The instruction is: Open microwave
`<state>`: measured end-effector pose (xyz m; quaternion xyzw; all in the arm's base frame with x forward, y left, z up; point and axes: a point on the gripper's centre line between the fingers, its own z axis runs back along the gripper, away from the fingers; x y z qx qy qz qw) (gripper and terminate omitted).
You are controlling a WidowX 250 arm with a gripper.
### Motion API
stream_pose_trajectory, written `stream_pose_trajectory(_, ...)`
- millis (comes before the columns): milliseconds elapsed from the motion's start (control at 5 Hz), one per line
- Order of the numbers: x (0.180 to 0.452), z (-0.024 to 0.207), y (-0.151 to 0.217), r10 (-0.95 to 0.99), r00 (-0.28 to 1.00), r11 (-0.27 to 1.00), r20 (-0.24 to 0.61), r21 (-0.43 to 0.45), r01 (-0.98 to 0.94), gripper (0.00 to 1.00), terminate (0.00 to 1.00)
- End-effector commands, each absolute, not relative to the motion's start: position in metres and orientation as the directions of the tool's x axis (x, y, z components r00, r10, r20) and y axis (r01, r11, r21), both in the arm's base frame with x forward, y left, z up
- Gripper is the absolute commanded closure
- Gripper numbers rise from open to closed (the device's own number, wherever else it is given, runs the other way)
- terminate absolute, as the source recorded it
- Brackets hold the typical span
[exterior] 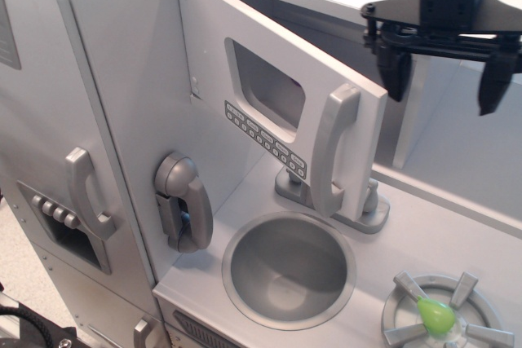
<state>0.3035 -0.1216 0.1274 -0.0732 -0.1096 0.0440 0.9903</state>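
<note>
The microwave door [269,95] is silver-grey with a dark trapezoid window, a button strip and a long vertical handle [330,152]. It stands swung outward from its left hinges, with a gap showing behind its right edge. My black gripper [444,83] hangs at the upper right, above and to the right of the door's free edge. Its two fingers [398,71] are spread apart and hold nothing. It touches neither door nor handle.
A tall grey fridge door [49,160] with a curved handle and dispenser is at the left. A toy phone [183,201] hangs on the side wall. A round sink [289,270], faucet [371,205] and burner with a green pear-shaped toy on it [436,315] lie on the counter.
</note>
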Motion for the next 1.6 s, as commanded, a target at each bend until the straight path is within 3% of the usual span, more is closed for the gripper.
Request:
stream_pose_trajectory(0,0.267,0.132,-0.089,0.054,0.976,0.986,0.209,-0.165,-0.019,0.0,0.0)
stream_pose_trajectory(400,0.219,0.128,-0.025,-0.012,0.976,0.986,0.217,-0.159,0.047,0.0,0.0)
stream_pose_trajectory(600,0.209,0.13,-0.01,-0.029,0.975,0.987,0.219,-0.148,0.063,0.0,0.0)
stream_pose_trajectory(1000,0.211,0.166,-0.005,0.028,0.97,0.985,0.241,-0.175,0.015,0.0,0.0)
stream_pose_trajectory(1400,0.21,0.159,0.037,0.024,0.971,0.999,0.239,-0.03,-0.018,0.0,0.0)
